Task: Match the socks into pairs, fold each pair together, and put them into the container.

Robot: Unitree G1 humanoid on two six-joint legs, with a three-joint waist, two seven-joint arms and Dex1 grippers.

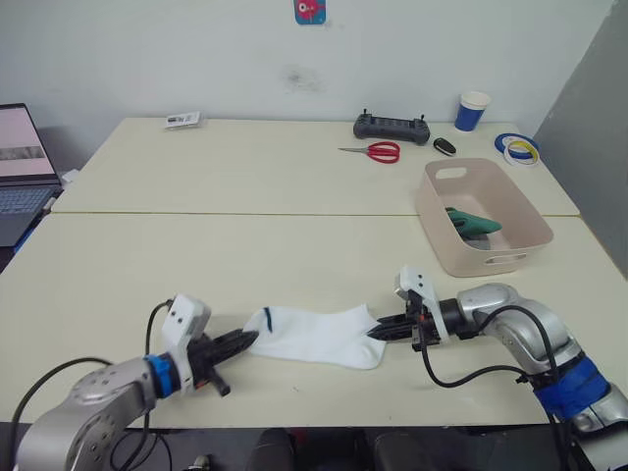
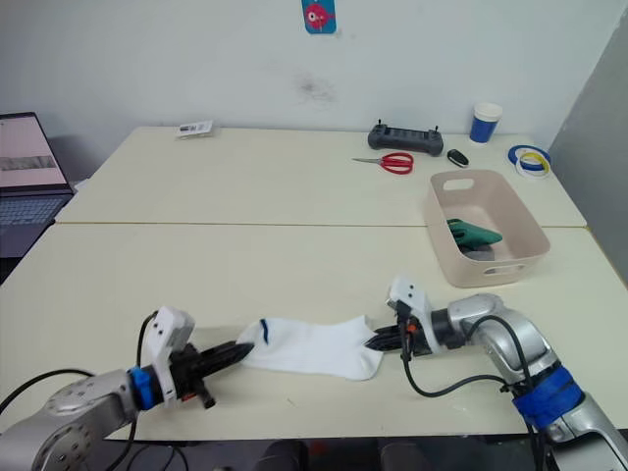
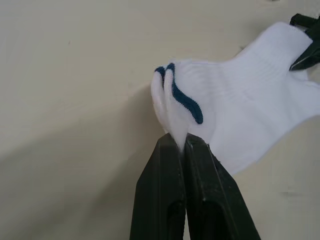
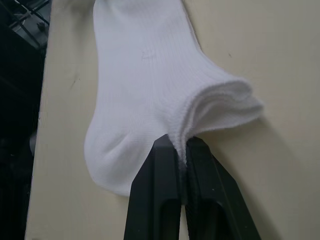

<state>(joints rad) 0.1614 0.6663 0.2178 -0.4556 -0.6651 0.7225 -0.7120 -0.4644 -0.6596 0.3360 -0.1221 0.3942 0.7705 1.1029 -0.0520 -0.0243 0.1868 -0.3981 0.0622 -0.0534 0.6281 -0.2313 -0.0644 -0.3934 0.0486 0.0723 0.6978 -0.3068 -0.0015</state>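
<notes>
Cream table [image 1: 245, 255], white socks [image 1: 319, 336] near front edge, grey wall [image 1: 196, 49]

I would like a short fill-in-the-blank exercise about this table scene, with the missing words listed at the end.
1. The left hand and the right hand each pinch one end of the ____ socks.
2. A dark green sock already lies inside the pink ____.
3. The scissors at the far side of the table have ____ handles.
4. The paper cup is white and ____.

Missing words: white; tub; red; blue
</notes>
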